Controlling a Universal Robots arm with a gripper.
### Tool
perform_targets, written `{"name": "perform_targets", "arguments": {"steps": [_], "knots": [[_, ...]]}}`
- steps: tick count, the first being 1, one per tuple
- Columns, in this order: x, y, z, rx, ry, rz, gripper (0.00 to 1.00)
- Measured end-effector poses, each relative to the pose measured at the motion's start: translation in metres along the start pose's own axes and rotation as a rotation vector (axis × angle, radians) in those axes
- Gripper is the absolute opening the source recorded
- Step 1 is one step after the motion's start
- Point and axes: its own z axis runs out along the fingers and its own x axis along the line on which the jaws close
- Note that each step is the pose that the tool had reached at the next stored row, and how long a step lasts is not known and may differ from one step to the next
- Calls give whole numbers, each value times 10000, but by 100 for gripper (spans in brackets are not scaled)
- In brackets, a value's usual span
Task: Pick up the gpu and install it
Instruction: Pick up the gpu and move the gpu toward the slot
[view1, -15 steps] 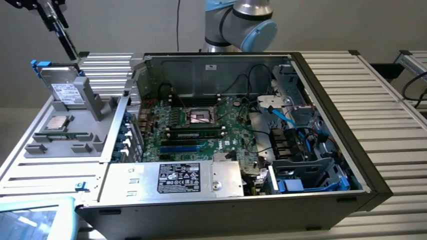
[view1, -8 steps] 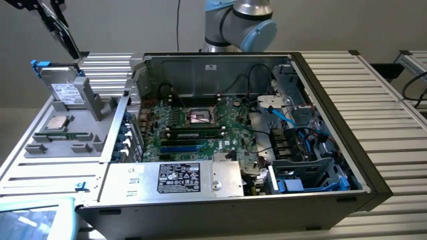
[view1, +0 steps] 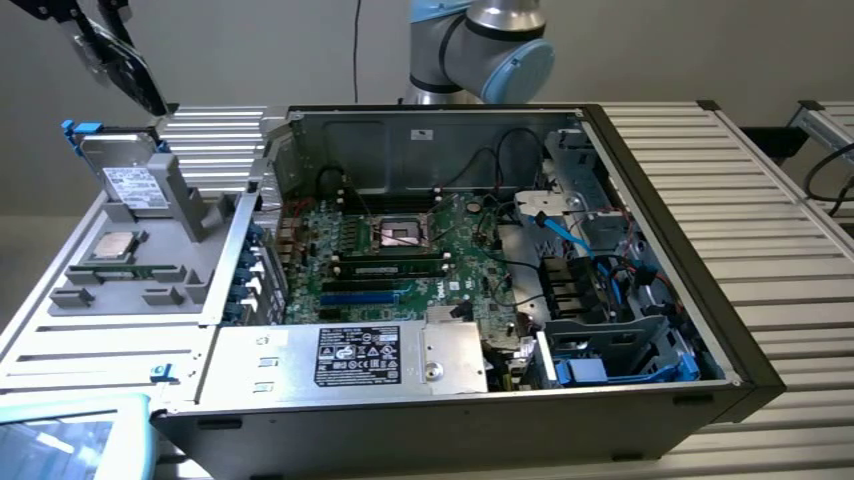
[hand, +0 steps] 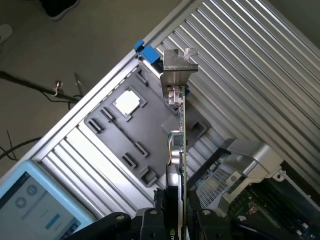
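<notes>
In the wrist view the gpu (hand: 178, 145) is seen edge-on: a thin green board with a black cooler on one face and a silver metal bracket (hand: 179, 65) at its far end. My gripper (hand: 178, 217) is shut on its near end, a black finger on each side. The card hangs in the air above the grey parts tray (hand: 107, 127). In the exterior view the gpu (view1: 123, 65) is a dark tilted shape at the upper left, above the tray (view1: 187, 215) and well to the exterior view's left of the open computer case (view1: 654, 250).
The case lies open with the green motherboard (view1: 461, 290) facing up, memory sticks (view1: 387, 266) and blue cables (view1: 567, 235) inside. The tray holds a CPU (view1: 114, 246) and a hard drive (view1: 130, 185). A tablet (view1: 60, 440) lies at the near left corner.
</notes>
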Motion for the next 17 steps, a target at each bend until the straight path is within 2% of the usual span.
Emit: {"name": "perform_targets", "arguments": {"steps": [17], "knots": [[-9,-9,0,-49,144,-2664,28]]}}
